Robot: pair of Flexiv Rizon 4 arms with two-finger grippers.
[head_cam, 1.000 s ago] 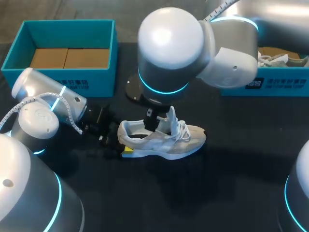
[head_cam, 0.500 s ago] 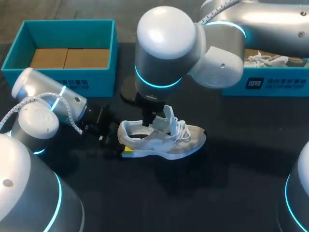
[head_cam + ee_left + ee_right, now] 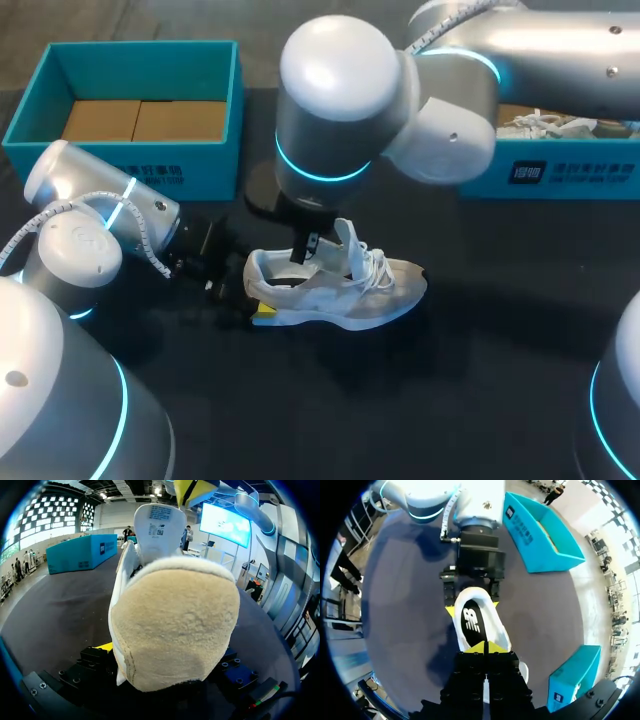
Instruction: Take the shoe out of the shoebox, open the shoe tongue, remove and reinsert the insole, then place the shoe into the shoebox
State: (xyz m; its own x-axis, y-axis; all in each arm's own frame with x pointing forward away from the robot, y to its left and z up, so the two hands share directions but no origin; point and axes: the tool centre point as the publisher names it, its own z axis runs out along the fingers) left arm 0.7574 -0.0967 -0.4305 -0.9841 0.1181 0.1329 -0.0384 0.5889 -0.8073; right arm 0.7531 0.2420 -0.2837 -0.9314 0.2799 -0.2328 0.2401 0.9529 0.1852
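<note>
1. Since a second ago: small leftward swing of the right arm, carrying the right gripper [image 3: 303, 250] toward the heel end of the shoe [image 3: 340, 290] opening; shoe and left gripper [image 3: 240, 295] unmoved.
2. Shoe out of the shoebox [image 3: 140, 100], sole down on the tabletop [image 3: 450, 380], tongue [image 3: 350, 245] standing up.
3. Left gripper clenched on the heel, one yellow tip each side, steadying.
4. Right gripper tips pressed together, nothing seen between them, poised well above the insole [image 3: 474, 620].
5. Step in hand, likely: insole removal, tongue already open.
6. Next move calls for parting the tips, dipping into the opening, pinching the insole's heel edge and lifting while the left hold stays firm.
</note>
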